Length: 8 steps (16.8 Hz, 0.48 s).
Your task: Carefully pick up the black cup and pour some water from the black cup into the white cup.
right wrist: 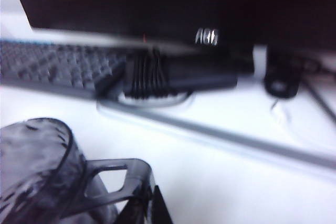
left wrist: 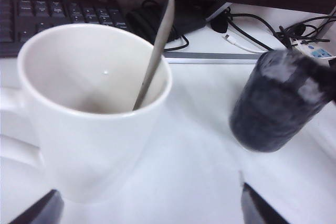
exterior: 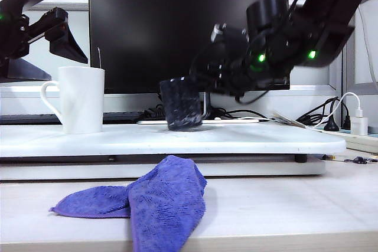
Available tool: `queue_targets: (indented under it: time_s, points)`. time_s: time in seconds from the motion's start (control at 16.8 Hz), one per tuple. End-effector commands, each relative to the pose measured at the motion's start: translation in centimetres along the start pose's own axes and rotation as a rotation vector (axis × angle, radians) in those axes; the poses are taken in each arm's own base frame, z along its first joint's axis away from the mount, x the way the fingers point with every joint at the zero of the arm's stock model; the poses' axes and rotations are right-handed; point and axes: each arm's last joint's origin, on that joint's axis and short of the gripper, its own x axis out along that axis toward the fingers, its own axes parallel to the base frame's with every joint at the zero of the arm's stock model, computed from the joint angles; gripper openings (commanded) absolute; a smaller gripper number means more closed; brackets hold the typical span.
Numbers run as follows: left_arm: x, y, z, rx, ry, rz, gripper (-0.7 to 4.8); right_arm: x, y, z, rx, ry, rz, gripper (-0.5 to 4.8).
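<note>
The black cup (exterior: 182,104), a dark bumpy tumbler with a handle, is at the middle of the white board (exterior: 248,140), slightly blurred. My right gripper (exterior: 204,78) reaches in from the right and is shut on the cup's handle (right wrist: 118,182); in the right wrist view the gripper (right wrist: 152,208) pinches that handle beside the cup (right wrist: 34,171). The water is hidden by the dark wall. The white cup (exterior: 80,100) stands left of it with a metal spoon (left wrist: 155,51) inside. My left gripper (exterior: 59,28) hangs open above the white cup (left wrist: 94,114), its gripper (left wrist: 149,213) holding nothing. The black cup (left wrist: 278,103) shows beyond.
A purple cloth (exterior: 153,202) lies on the desk in front of the board. Behind the board stand a black monitor (exterior: 189,28), a keyboard (left wrist: 52,14) and loose cables (exterior: 236,113). A white power strip (exterior: 357,125) sits at the far right.
</note>
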Motion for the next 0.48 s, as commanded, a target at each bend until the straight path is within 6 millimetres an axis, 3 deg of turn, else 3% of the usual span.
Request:
queue_targets:
  time_s: [0.06, 0.24, 0.48]
  points:
    - [-0.2, -0.2, 0.4, 0.012, -0.022, -0.011, 4.79, -0.9, 0.5, 3.5, -0.002, -0.12, 0.035, -0.07]
    - [-1.0, -0.6, 1.3, 0.033, -0.068, -0.017, 4.79, -1.2, 0.9, 6.0, -0.007, -0.137, 0.083, -0.07]
    - [-2.8, -1.5, 2.8, 0.08, -0.147, -0.025, 4.79, -0.1, 2.0, 10.4, -0.022, -0.14, 0.16, -0.07]
